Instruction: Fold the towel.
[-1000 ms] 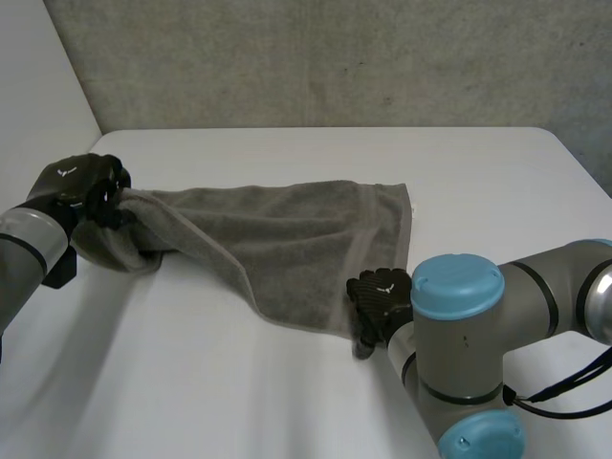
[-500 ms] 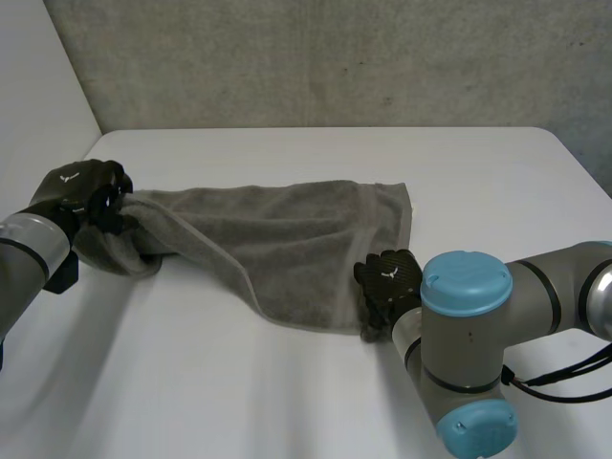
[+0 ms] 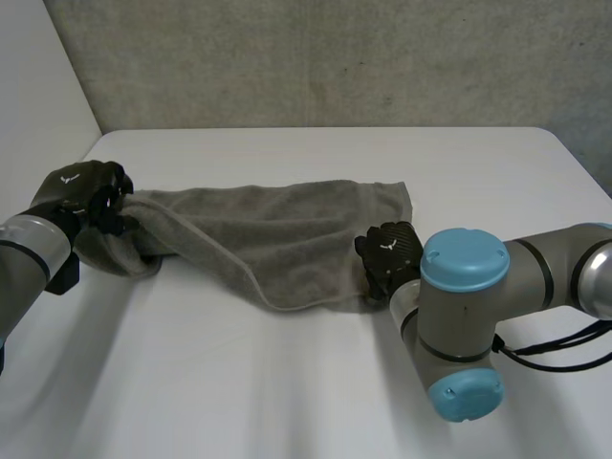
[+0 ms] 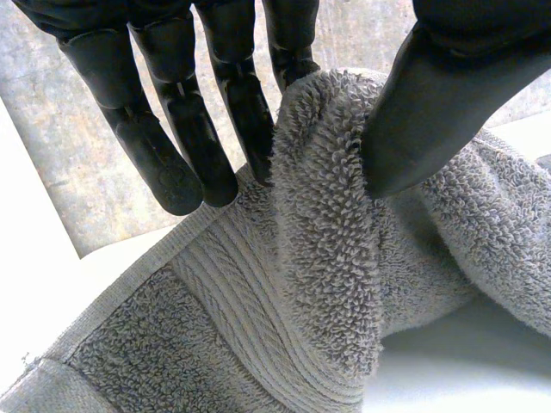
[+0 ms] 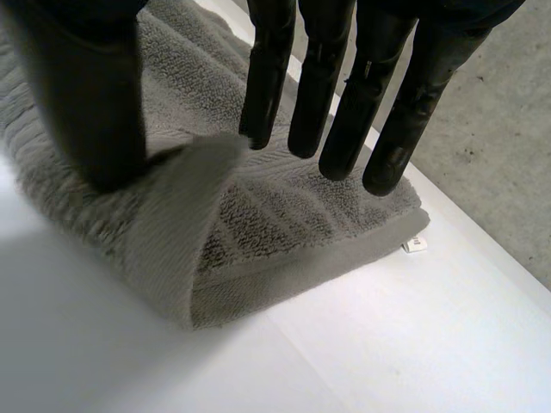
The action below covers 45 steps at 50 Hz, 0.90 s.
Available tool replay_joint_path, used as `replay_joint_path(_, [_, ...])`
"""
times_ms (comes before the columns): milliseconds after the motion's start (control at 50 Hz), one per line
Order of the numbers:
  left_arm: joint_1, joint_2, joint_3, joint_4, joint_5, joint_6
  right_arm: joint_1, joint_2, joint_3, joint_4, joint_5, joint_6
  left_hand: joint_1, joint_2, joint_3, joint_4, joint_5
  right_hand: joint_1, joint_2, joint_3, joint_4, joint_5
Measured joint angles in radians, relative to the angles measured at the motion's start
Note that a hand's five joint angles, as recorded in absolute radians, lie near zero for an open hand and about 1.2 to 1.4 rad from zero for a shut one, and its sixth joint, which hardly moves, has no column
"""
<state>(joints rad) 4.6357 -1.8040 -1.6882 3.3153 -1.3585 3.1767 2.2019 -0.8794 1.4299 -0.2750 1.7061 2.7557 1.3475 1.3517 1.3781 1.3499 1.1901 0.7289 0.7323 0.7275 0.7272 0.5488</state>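
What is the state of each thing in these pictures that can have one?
towel: lying on the table, bunched at one end, one corner turned over, fold not finished.
left hand: shut, pinching the towel's bunched end.
right hand: half open, closing on the turned-over corner.

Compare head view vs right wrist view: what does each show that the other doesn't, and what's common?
Head view: the whole towel stretched across the white table, one end bunched in the left hand. Right wrist view: a raised towel edge between the right hand's thumb and fingers, and a small white label at the towel's corner. Both: the towel, the right hand and the table.
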Motion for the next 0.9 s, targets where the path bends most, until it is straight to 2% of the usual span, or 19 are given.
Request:
replay_joint_path(120, [0.0,0.0,-0.002,0.0,0.0,-0.001,-0.001,0.026,-0.024,0.006,-0.015,-0.006,0.0,0.0,0.0,0.0,0.0,0.211,0.204,0.203,0.204,0.209])
replay_joint_path(220, [0.003,0.0,-0.008,0.0,0.0,-0.001,-0.001,0.03,-0.015,0.016,-0.058,-0.002,0.0,0.0,0.0,0.0,0.0,0.275,0.258,0.264,0.267,0.275])
replay_joint_path(400, [0.013,0.0,-0.013,0.0,0.001,-0.001,-0.012,-0.004,0.034,0.038,-0.099,0.005,0.0,0.0,0.0,0.0,0.0,0.256,0.252,0.256,0.257,0.261])
replay_joint_path(620, [0.014,0.001,-0.013,0.0,0.001,0.0,-0.033,-0.05,0.071,0.081,-0.099,0.008,0.0,0.0,0.0,0.0,0.0,0.052,0.061,0.057,0.062,0.058])
replay_joint_path(900, [0.014,0.002,-0.014,0.0,0.001,-0.001,-0.039,-0.039,0.089,0.083,-0.107,0.003,0.0,0.0,0.0,0.0,0.0,0.087,0.089,0.085,0.087,0.089])
